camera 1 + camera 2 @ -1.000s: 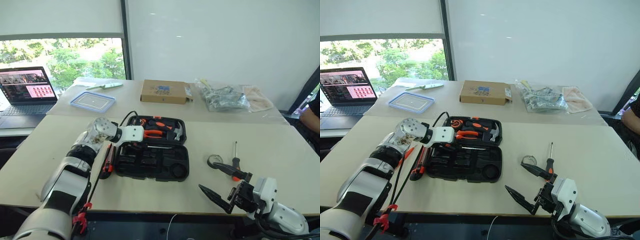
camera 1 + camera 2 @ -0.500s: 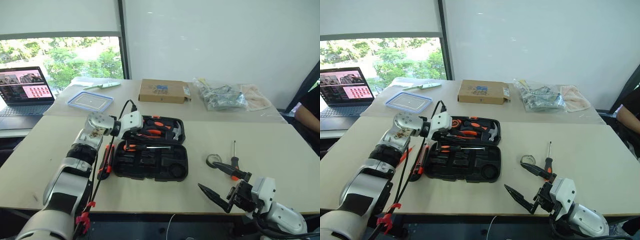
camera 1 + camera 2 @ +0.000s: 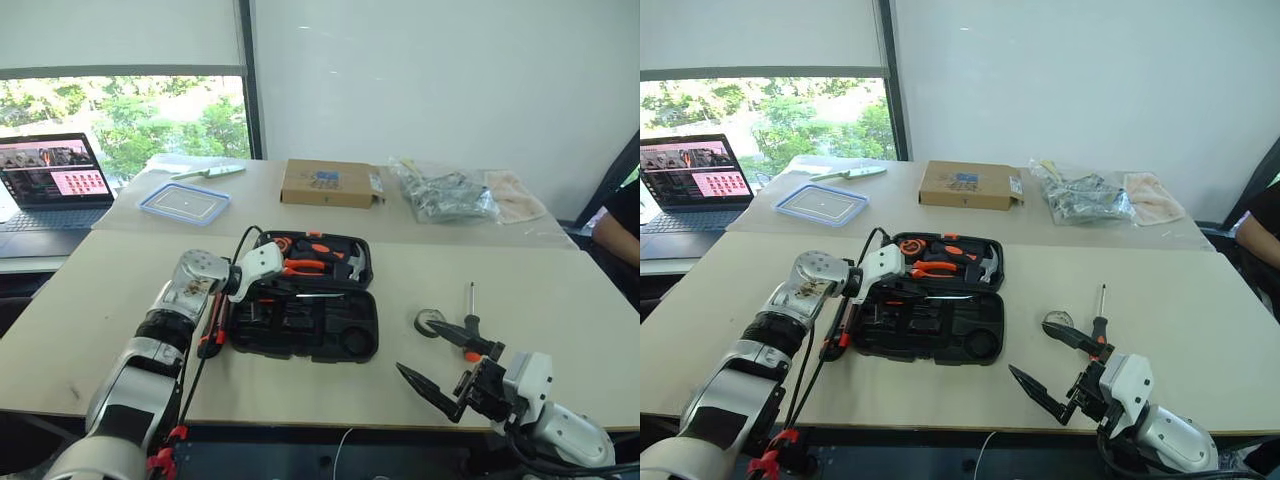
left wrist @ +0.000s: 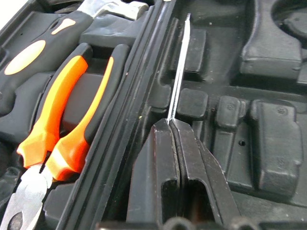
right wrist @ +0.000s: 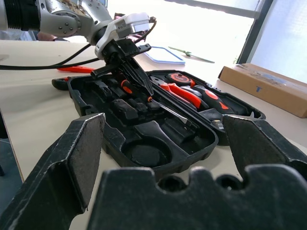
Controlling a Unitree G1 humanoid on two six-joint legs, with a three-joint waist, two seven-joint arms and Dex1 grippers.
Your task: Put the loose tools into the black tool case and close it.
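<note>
Left gripper (image 4: pixel 173 125) jaws pressed together over screwdriver (image 5: pixel 160 106) lying in black tool case (image 3: pixel 345 345) near its hinge. Right gripper (image 3: pixel 437 363) jaws wide, empty, right of case. Second screwdriver (image 3: pixel 470 312) and tape roll (image 3: pixel 429 321) right of case; utility knife (image 3: pixel 212 325) left.

My black tool case (image 3: pixel 305 325) holds orange-handled pliers (image 4: pixel 62 129) and a silver-shafted screwdriver (image 4: pixel 178 72). My left gripper (image 4: pixel 175 143) has black fingers, my wrist casing is white, and the table (image 3: pixel 560 290) is beige.

Beige table (image 3: pixel 90 300), open tool case (image 3: pixel 310 325), screwdriver (image 3: pixel 470 318), tape roll (image 3: pixel 428 322)
</note>
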